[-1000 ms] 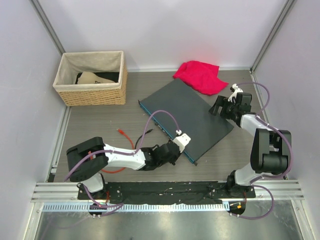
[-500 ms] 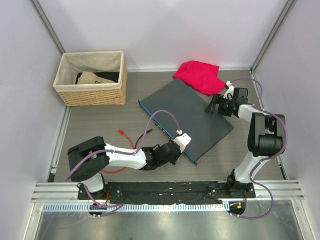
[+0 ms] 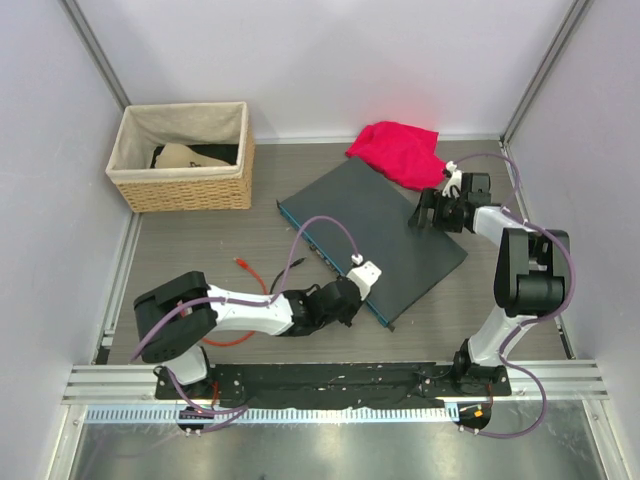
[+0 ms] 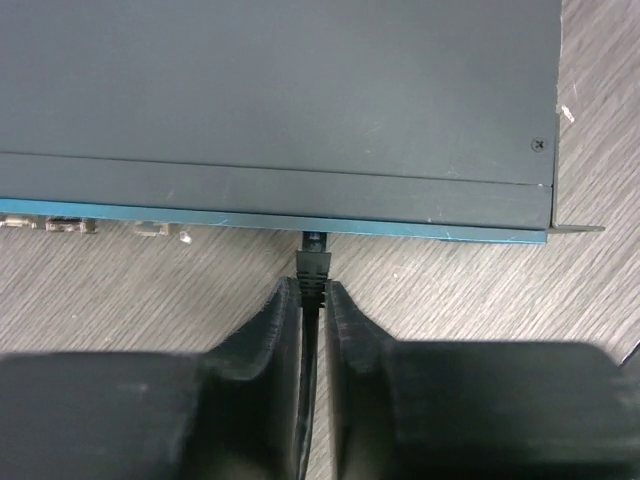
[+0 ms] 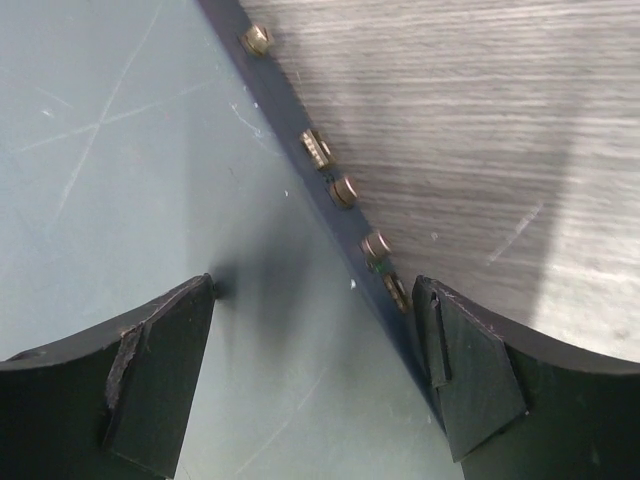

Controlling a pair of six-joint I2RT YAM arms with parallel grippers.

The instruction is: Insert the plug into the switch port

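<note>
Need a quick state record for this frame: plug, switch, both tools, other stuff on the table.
plug: nose in a port on the switch's teal front face; seating depth unclear
switch: lying flat, angled on the table
left tool: fingers closely flank the black cable just behind the plug; gripping or not, cannot tell
right tool: open, straddling the switch's rear edge
other: woven basket, red cloth, orange cable
</note>
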